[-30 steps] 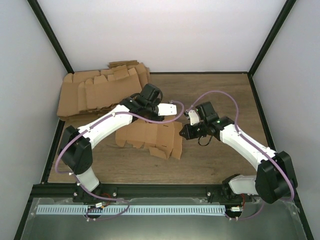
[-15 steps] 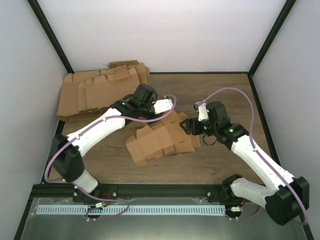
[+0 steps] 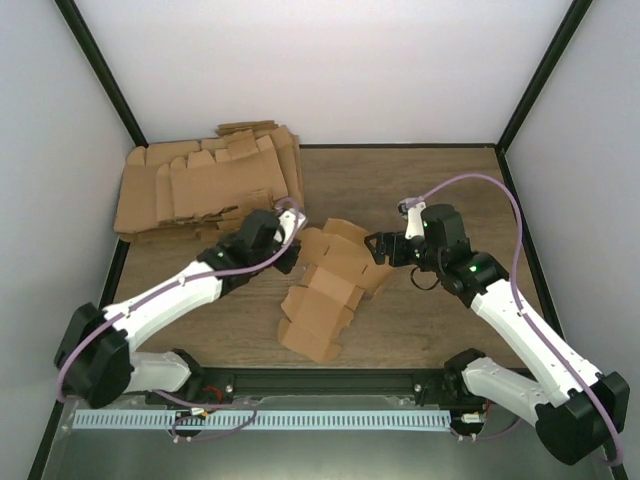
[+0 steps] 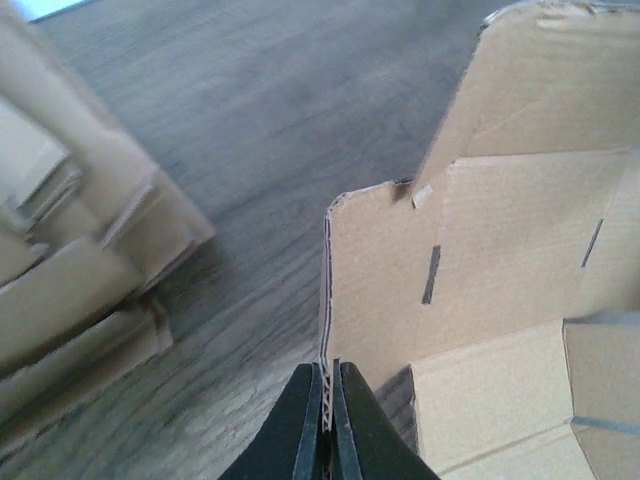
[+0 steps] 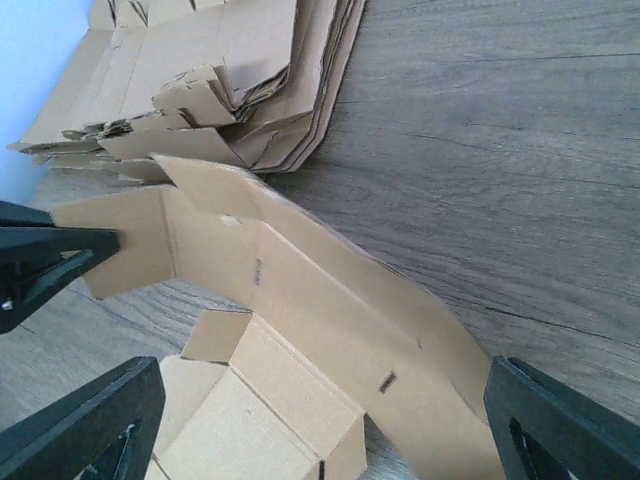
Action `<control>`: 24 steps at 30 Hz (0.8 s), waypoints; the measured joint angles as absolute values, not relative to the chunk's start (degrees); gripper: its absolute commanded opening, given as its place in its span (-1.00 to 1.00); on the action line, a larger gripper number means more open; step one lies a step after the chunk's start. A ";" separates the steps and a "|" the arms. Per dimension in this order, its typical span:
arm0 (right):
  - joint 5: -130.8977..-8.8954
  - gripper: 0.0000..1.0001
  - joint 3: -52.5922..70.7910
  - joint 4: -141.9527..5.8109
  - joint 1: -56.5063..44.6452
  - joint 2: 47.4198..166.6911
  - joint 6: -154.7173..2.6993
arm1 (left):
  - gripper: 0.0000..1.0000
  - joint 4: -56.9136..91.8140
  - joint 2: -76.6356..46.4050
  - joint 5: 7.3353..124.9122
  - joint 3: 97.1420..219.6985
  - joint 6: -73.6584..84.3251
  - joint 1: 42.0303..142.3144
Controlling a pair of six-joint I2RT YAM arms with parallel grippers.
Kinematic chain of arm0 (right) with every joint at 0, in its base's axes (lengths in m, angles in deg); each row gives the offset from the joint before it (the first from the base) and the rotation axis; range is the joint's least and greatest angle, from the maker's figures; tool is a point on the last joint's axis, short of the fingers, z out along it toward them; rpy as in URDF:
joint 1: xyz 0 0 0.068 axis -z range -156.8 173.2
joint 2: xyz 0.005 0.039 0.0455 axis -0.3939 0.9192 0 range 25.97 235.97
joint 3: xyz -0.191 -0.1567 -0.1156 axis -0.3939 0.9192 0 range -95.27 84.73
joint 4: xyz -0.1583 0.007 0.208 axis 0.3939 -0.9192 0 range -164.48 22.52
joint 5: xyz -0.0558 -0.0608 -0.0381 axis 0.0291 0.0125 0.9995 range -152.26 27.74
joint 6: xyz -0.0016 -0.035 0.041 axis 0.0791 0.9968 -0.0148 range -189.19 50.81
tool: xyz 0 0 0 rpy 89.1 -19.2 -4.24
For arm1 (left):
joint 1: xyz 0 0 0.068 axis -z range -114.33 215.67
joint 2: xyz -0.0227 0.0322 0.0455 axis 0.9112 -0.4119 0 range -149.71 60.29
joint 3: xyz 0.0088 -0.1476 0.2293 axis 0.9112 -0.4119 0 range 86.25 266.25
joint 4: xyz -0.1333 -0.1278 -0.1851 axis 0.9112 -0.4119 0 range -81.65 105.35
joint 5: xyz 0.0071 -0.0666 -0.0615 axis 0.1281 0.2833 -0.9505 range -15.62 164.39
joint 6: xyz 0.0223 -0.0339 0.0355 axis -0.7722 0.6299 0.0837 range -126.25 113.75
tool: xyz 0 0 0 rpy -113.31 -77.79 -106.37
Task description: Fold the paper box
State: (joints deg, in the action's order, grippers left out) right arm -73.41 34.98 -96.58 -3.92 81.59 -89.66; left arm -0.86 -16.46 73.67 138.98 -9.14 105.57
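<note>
The paper box [image 3: 322,298] is a flat brown cut-out with raised flaps, lying mid-table between the arms. My left gripper [image 3: 296,246] is shut on its far-left edge. In the left wrist view the fingertips [image 4: 327,385] pinch the corrugated edge, and the sheet [image 4: 500,250] spreads away to the right. My right gripper [image 3: 380,250] is open at the box's right end, touching nothing. In the right wrist view its fingers [image 5: 90,420] stand wide either side of the box [image 5: 330,300]. There the left gripper [image 5: 55,262] shows clamped on a tab.
A big untidy pile of flat brown blanks [image 3: 205,185] lies at the far left, also showing in the right wrist view as a stack [image 5: 230,70] and in the left wrist view as blurred blanks [image 4: 70,270]. Black frame posts and white walls enclose the wooden table [image 3: 440,190].
My right gripper has opened and let go of the box. My left arm has drawn back to the left, and the box has swung round with its free end nearer the front.
</note>
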 measured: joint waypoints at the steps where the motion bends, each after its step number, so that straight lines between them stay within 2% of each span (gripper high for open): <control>1: -73.39 0.83 34.98 -96.58 -3.92 81.50 -89.97 | -0.93 1.30 -13.97 74.81 136.07 -6.21 105.57; 9: -76.45 0.84 35.37 -94.37 -3.92 82.20 -93.99 | -0.92 13.52 1.00 83.58 120.01 10.35 105.57; 18: -84.93 0.82 40.11 -87.73 -3.94 87.01 -99.15 | -0.93 16.82 8.74 86.64 112.23 18.38 105.64; 24: -87.71 0.83 41.84 -81.21 -3.94 88.37 -108.02 | -0.92 19.49 12.17 86.72 107.66 20.39 107.23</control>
